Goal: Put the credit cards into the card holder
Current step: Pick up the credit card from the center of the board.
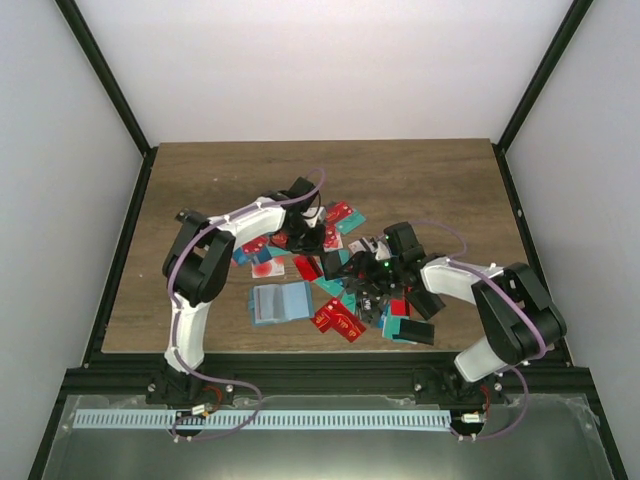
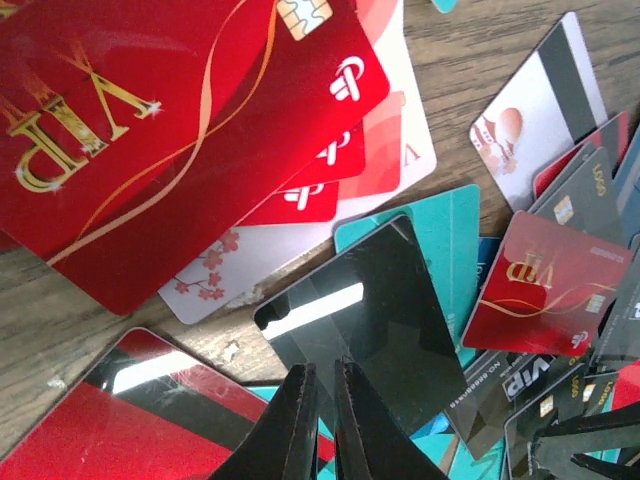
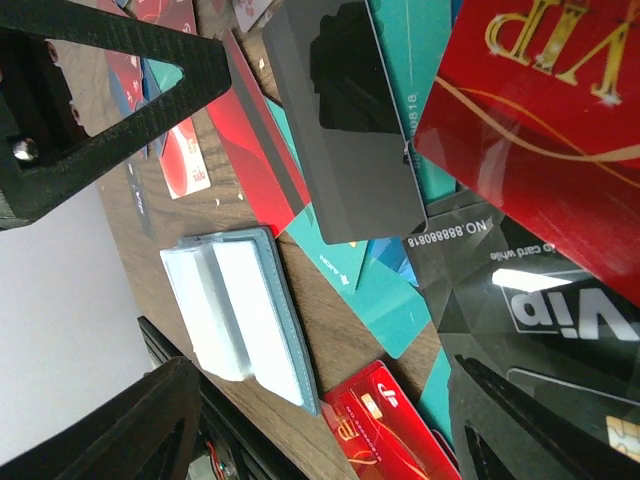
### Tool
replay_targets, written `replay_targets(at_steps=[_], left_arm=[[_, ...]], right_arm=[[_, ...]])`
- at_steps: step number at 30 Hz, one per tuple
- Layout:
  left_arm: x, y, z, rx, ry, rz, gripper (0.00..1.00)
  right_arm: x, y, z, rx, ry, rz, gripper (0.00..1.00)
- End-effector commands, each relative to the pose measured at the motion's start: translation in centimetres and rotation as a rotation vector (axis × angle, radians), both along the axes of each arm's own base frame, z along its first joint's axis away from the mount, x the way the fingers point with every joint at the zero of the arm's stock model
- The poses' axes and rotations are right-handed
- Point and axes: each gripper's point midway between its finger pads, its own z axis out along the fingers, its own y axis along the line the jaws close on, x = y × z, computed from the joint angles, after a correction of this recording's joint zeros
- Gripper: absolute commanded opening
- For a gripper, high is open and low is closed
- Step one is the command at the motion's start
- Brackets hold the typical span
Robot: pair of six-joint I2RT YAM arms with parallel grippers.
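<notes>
Many credit cards (image 1: 338, 321) lie in a loose heap on the wooden table (image 1: 200, 190), mostly red, with teal and black ones mixed in. My left gripper (image 2: 322, 398) hangs low over the heap with its two fingers pressed almost together and nothing between them. The tips sit just above the edge of a black card (image 2: 385, 320), and a big red VIP card (image 2: 150, 120) lies beyond it. My right gripper (image 3: 212, 225) is spread wide over the right side of the heap and holds nothing. The card holder (image 1: 280, 302) lies opened flat near the front edge of the table, just left of the heap and touching neither gripper.
</notes>
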Motion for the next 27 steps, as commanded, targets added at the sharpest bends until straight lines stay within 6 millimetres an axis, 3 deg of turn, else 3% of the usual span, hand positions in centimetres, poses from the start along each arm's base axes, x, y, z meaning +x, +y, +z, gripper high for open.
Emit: replay_targets(at_steps=[1,15,27], left_arm=[[0.2,-0.2,-0.7,-0.001,0.020,-0.033,0.08],[0.5,0.4,-3.4,0.046,0.049,-0.052,0.07],[0.2,1.0,-4.5,0.077,0.059,-0.066,0.05]], right_arm=[[1.1,0.1,0.4,0.012,-0.010,-0.025,0.70],[1.3,0.3,-1.3,0.005,0.014,-0.021,0.69],[3.5,1.0,-1.9,-0.013,0.006,-0.033,0.69]])
